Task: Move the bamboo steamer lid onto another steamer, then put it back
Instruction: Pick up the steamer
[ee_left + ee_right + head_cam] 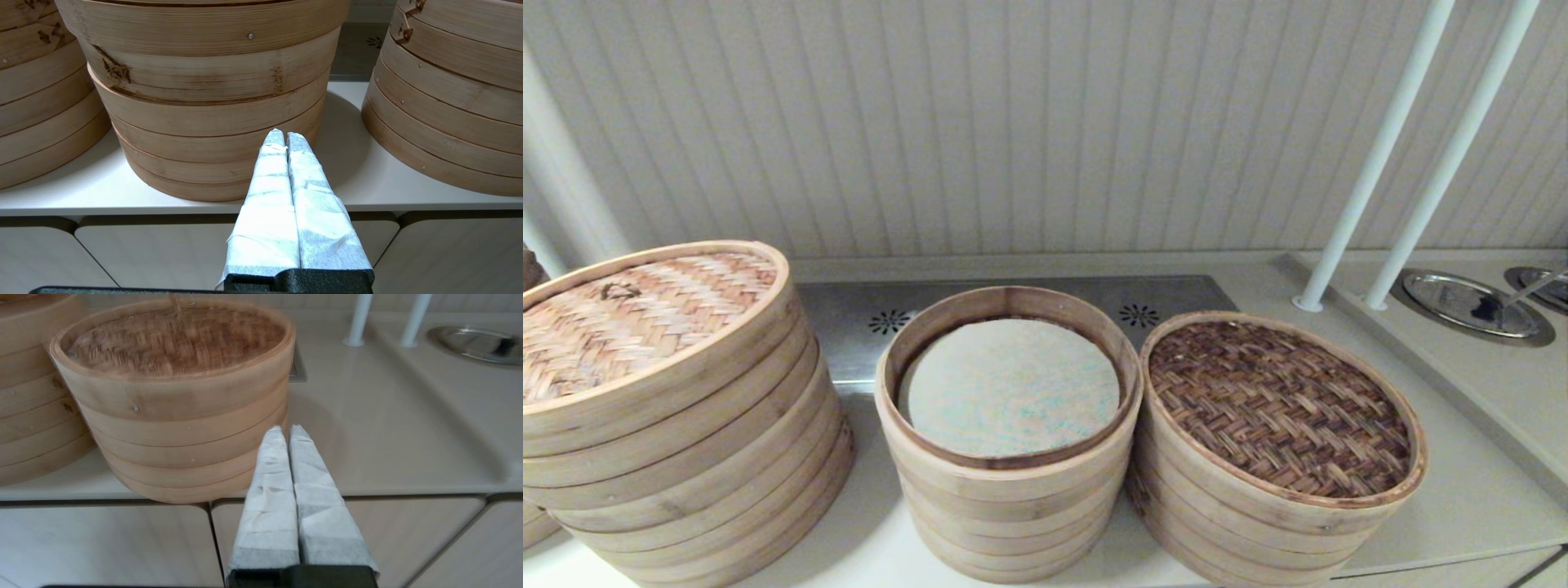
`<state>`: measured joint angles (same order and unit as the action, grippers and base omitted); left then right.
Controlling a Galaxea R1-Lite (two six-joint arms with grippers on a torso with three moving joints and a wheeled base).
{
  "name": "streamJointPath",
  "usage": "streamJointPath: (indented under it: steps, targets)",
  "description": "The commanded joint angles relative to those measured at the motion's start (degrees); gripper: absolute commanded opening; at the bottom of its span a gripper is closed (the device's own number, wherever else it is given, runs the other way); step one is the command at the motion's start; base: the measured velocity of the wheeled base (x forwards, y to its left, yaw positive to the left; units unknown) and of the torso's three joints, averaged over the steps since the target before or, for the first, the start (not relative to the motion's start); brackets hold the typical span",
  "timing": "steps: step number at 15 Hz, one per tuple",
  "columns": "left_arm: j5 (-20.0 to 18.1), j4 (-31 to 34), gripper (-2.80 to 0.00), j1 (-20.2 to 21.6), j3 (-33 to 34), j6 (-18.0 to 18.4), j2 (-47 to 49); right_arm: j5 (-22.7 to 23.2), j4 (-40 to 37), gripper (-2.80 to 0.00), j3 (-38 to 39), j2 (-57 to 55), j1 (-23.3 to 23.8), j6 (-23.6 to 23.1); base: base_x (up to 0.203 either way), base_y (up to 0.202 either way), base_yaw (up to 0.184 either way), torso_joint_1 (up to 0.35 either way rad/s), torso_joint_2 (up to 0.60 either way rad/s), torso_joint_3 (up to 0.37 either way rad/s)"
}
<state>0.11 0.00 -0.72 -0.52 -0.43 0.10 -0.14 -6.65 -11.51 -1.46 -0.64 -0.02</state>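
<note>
The bamboo steamer lid (1278, 408), dark brown herringbone weave in a pale rim band, sits on the right-hand stack (1241, 523); the right wrist view shows the lid (171, 339) too. The other steamer (1013, 506) stands in the middle, uncovered, with a darker inner rim and a grey-green liner (1013, 388). My left gripper (285, 136) is shut and empty, low before the counter edge, pointing at the left-hand stack. My right gripper (286, 430) is also shut and empty, off the counter front by the lidded stack (184, 433). Neither gripper shows in the head view.
A much wider stack (686, 433) with a light tan looped lid (629, 318) stands at the left, close to the middle steamer. Two white poles (1372, 163) and a metal dish (1470, 304) are at the back right. Bare counter (1462, 482) lies right of the lidded stack.
</note>
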Motion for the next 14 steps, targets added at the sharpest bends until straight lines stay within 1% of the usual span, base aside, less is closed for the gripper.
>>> streamJointPath:
  steps: [1, 5, 6, 9, 12, 14]
  targets:
    - [0.07, 0.0, -2.8, 0.02, 0.0, -0.01, -0.01, 0.36, -4.39, -2.8, -8.69, -5.61, -0.12, -0.05, 0.0, 0.0, 0.0, 0.0, 0.0, 0.0]
    - [0.07, 0.0, -2.8, 0.02, 0.0, -0.01, -0.01, 1.89, -5.42, -2.8, -18.52, -19.02, -0.95, 0.38, 0.0, 0.0, 0.0, 0.0, 0.0, 0.0]
    - [0.07, 0.09, -2.8, 0.02, 0.0, -0.01, -0.01, 2.85, -5.44, -2.8, -21.08, -22.39, -1.15, 0.79, 0.0, 0.0, 0.0, 0.0, 0.0, 0.0]
    - [0.07, 0.07, -2.8, 0.02, 0.0, -0.01, -0.01, 7.88, -5.46, -2.8, -27.72, -33.93, -1.63, 4.3, 0.0, 0.0, 0.0, 0.0, 0.0, 0.0]
    - [0.07, 0.0, -2.8, 0.02, 0.0, -0.04, -0.01, 11.79, -3.28, -2.8, -29.93, -44.63, -3.33, 6.88, 0.0, 0.0, 0.0, 0.0, 0.0, 0.0]
    - [0.06, 0.0, -2.8, 0.02, 0.0, -0.09, -0.01, 12.48, 1.93, -2.8, -29.72, -51.77, -4.26, 7.77, 0.0, 0.0, 0.0, 0.0, 0.0, 0.0]
